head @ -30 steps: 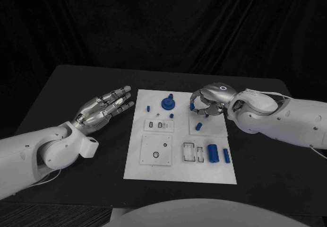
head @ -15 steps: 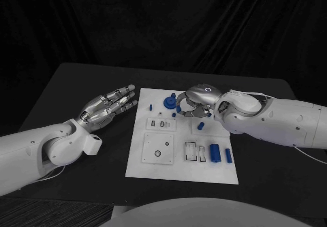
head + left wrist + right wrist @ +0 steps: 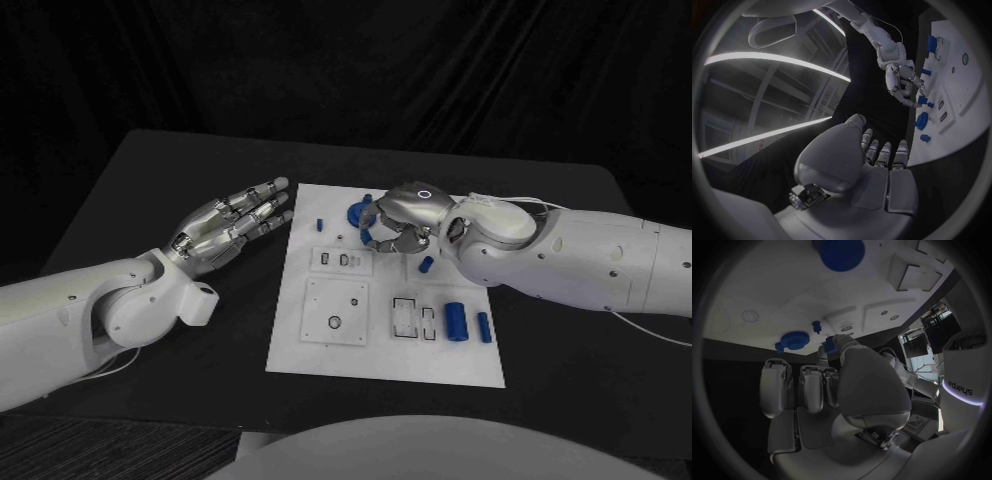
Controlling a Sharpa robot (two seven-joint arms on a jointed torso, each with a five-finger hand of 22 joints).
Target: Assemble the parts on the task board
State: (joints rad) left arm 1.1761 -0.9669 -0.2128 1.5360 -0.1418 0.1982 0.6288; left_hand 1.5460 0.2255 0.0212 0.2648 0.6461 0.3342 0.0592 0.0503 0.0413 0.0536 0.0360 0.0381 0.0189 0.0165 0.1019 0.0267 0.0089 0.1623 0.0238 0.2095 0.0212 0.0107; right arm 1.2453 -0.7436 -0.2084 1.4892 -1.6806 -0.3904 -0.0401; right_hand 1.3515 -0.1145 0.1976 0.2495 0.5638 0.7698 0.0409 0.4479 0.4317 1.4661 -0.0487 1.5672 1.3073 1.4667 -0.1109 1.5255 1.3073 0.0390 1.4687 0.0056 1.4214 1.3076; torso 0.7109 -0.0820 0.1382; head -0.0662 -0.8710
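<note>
- Task board sits centre frame on the black bench, long side running away from the robot.
- Near end of board: 2 blue parts at lower right, a long cylinder and a slimmer peg, both lying flat, just beside the rectangular slots.
- Mid board: small blue peg just on the near side of the right hand.
- Left hand hovers left of the board, off it, palm sideways, fingers apart, holding nothing.
- Right hand is over the upper middle of the board, fingers curled down. Right wrist view shows a small blue part at the fingertips; looks pinched, but I can't tell for certain.
- Far end: round blue knob part stands just left of the right hand, small upright peg further left.
- Step, my read: picking or seating a small part near the knob.
- Next: confirm the pinch, then line the part up over its hole and press straight down.
</note>
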